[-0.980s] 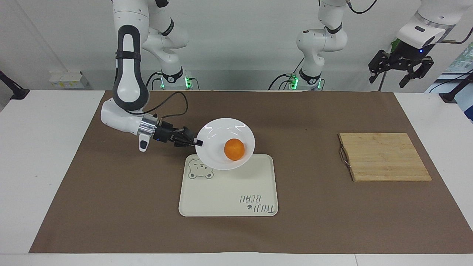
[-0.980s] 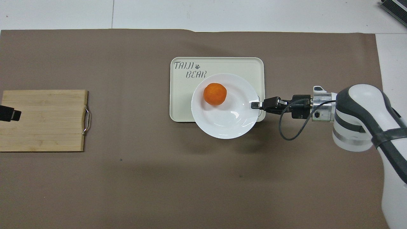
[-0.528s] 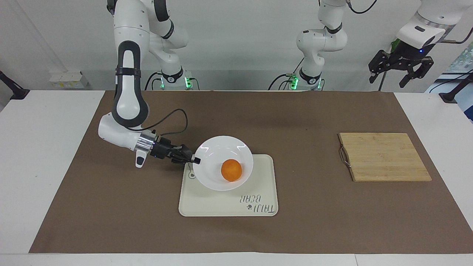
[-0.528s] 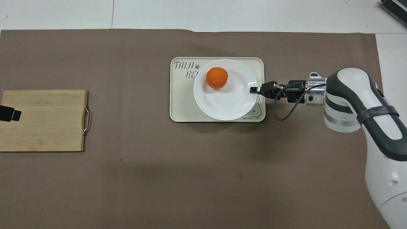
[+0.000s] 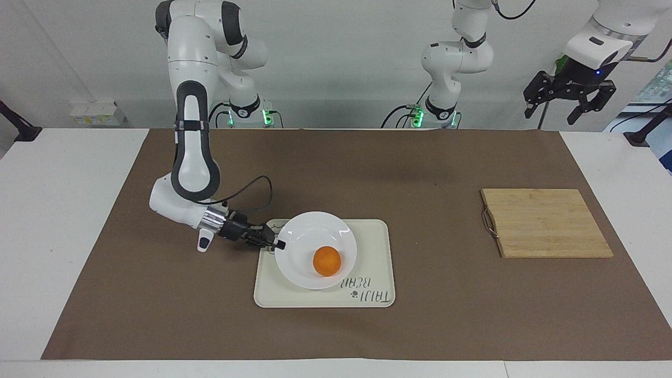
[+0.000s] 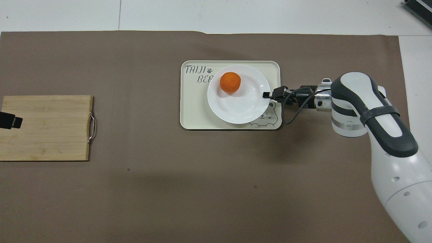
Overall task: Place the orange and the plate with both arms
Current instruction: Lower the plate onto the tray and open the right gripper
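1. My right gripper point(image 5: 280, 244) is clamped on the rim of the plate point(image 5: 310, 239), at the edge toward my right arm's end of the table; on the plate's face in the overhead view, that grip sits at about three o'clock.
2. In the overhead view the same gripper point(image 6: 266, 95) reaches in level from my right arm, its fingertips meeting on the white rim.
3. The plate point(image 6: 248, 106) is over the cream tray point(image 5: 370, 247), low to it; I cannot tell whether its underside touches the tray.
4. The orange point(image 5: 326, 261) lies in the plate, off centre; in the overhead view the orange point(image 6: 230, 82) sits at about eleven o'clock on the plate's face, away from my grip.
5. The tray point(image 6: 189, 111) rests on the brown mat point(image 5: 430, 157) near the table's middle; the plate covers part of its bear drawing and part of its lettering.
6. My left gripper point(image 5: 569, 100) hangs high in the air with its fingers spread wide, holding nothing, at my left arm's end of the table; that arm waits.
7. In the overhead view only the tip of my left gripper point(image 6: 10, 120) shows, over the wooden cutting board point(image 6: 47, 127).
8. The cutting board point(image 5: 546, 223) lies flat on the mat, well apart from the tray, with its metal handle facing the tray.
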Controlling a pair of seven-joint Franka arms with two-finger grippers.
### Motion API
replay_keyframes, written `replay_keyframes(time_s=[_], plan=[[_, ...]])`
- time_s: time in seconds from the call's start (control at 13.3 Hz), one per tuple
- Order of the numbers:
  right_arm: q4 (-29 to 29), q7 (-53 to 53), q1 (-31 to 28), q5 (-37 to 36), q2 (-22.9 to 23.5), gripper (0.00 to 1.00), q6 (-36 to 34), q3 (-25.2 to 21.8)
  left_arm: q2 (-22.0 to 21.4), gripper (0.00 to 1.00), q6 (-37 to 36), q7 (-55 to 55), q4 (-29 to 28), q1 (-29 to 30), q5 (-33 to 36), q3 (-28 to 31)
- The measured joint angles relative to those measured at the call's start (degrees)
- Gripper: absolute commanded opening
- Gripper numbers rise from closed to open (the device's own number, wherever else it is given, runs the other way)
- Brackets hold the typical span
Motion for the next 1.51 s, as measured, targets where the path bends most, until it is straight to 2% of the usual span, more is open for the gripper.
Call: replay_keyframes(time_s=[0.53, 0.83, 0.9, 0.98, 1.06, 1.13, 1.36, 1.51], plan=[[1.4, 0.0, 3.5, 0.5, 1.8, 0.00, 2.9, 0.3, 0.0, 1.00, 0.0, 0.0, 0.0, 0.0, 0.0, 0.0], [1.7, 0.0, 3.4, 0.5, 2.0, 0.00, 2.9, 0.1, 0.0, 1.00, 0.0, 0.0, 0.0, 0.0, 0.0, 0.0], [1.7, 0.0, 3.5, 0.5, 2.0, 0.03, 2.9, 0.1, 0.0, 1.00, 0.0, 0.0, 0.0, 0.0, 0.0, 0.0], [1.7, 0.0, 3.6, 0.5, 2.0, 0.40, 2.9, 0.2, 0.0, 1.00, 0.0, 0.0, 0.0, 0.0, 0.0, 0.0], [1.7, 0.0, 3.8, 0.5, 2.0, 0.91, 3.4, 0.2, 0.0, 1.00, 0.0, 0.0, 0.0, 0.0, 0.0, 0.0], [1.7, 0.0, 4.1, 0.5, 2.0, 1.00, 4.5, 0.2, 0.0, 1.00, 0.0, 0.0, 0.0, 0.0, 0.0, 0.0], [2.3, 0.0, 4.5, -0.8, 2.0, 1.00, 7.7, 0.2, 0.0, 1.00, 0.0, 0.0, 0.0, 0.0, 0.0, 0.0], [2.8, 1.6, 4.8, -5.9, 1.8, 1.00, 10.7, 0.2, 0.0, 1.00, 0.0, 0.0, 0.0, 0.0, 0.0, 0.0]])
